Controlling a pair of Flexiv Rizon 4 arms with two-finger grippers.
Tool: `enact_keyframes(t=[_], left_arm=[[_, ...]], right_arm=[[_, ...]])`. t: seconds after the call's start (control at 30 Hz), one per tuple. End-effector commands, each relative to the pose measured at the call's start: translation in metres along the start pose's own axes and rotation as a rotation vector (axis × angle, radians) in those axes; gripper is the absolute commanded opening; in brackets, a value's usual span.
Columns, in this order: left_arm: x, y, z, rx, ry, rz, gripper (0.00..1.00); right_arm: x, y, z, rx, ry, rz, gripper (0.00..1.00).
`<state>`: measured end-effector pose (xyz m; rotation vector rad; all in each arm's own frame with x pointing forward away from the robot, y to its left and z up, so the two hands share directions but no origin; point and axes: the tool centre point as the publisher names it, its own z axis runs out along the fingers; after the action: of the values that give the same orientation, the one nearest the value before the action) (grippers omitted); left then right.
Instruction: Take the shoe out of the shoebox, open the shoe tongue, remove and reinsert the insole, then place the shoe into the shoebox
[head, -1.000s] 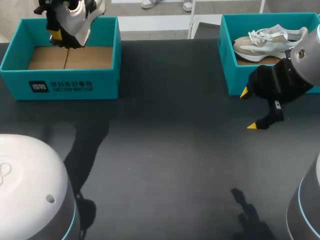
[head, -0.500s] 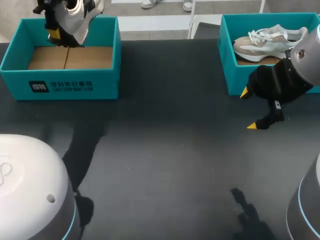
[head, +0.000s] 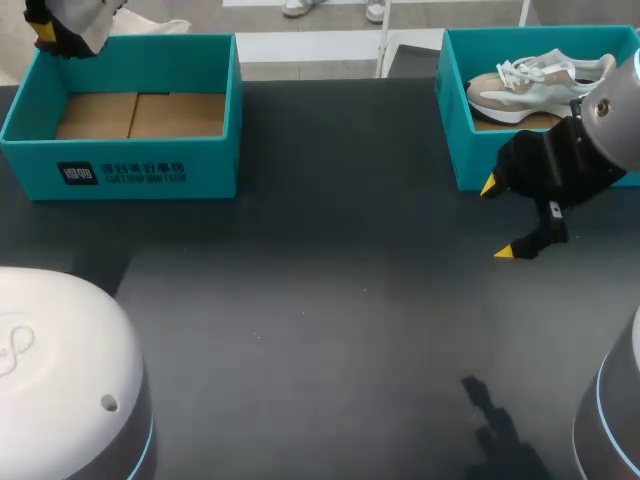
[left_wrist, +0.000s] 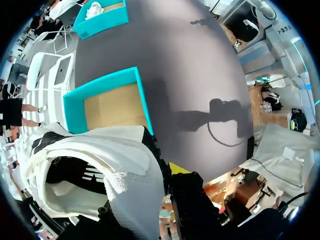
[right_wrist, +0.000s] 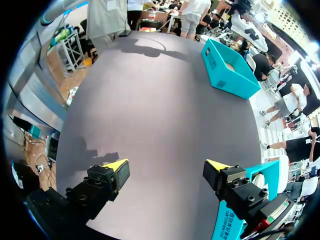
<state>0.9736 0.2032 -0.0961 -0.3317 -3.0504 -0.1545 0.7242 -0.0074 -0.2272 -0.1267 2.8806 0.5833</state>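
Above the far left corner of the shoebox (head: 150, 165), my left gripper (head: 48, 35) is clamped on the shoe (left_wrist: 100, 165), clear of the walls. My right gripper (head: 498, 218), fingers spread, sits well away.

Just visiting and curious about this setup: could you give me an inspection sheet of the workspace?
Surface: dark table.
Job's things: white shoe held up near the left box's far corner; left box empty; beige shoe lies in the right box.
Clutter: nothing seen.
Grippers: left gripper shut on the white shoe; right gripper open over the table beside the right box.
Cables: nothing seen.
Surroundings: nobody reaches over the table.
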Motion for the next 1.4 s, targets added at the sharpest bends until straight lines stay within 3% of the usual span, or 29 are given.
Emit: enact_keyframes(t=[0.03, 0.3, 0.83, 0.97, 1.03, 1.23, 1.4], left_arm=[[-0.017, 0.027, 0.003, 0.018, 0.032, 0.013, 0.0], [-0.042, 0.075, 0.013, 0.04, 0.073, -0.041, 0.0], [-0.042, 0.075, 0.013, 0.04, 0.073, -0.041, 0.0], [-0.042, 0.071, 0.029, 0.093, 0.071, 0.116, 0.0], [-0.051, 0.072, 0.041, 0.031, 0.09, 0.1, 0.0], [-0.066, 0.086, 0.067, 0.013, 0.05, 0.102, 0.0], [-0.06, 0.096, 0.082, -0.018, 0.017, 0.355, 0.0]], right_arm=[[0.0, 0.0, 0.001, 0.003, -0.001, 0.0, 1.0], [0.0, 0.0, 0.001, 0.003, -0.001, 0.0, 1.0], [0.0, 0.0, 0.001, 0.003, -0.001, 0.0, 1.0], [0.0, 0.0, 0.001, 0.003, -0.001, 0.0, 1.0], [0.0, 0.0, 0.001, 0.003, -0.001, 0.0, 1.0], [0.0, 0.0, 0.001, 0.003, -0.001, 0.0, 1.0], [0.0, 0.0, 0.001, 0.003, -0.001, 0.0, 1.0]])
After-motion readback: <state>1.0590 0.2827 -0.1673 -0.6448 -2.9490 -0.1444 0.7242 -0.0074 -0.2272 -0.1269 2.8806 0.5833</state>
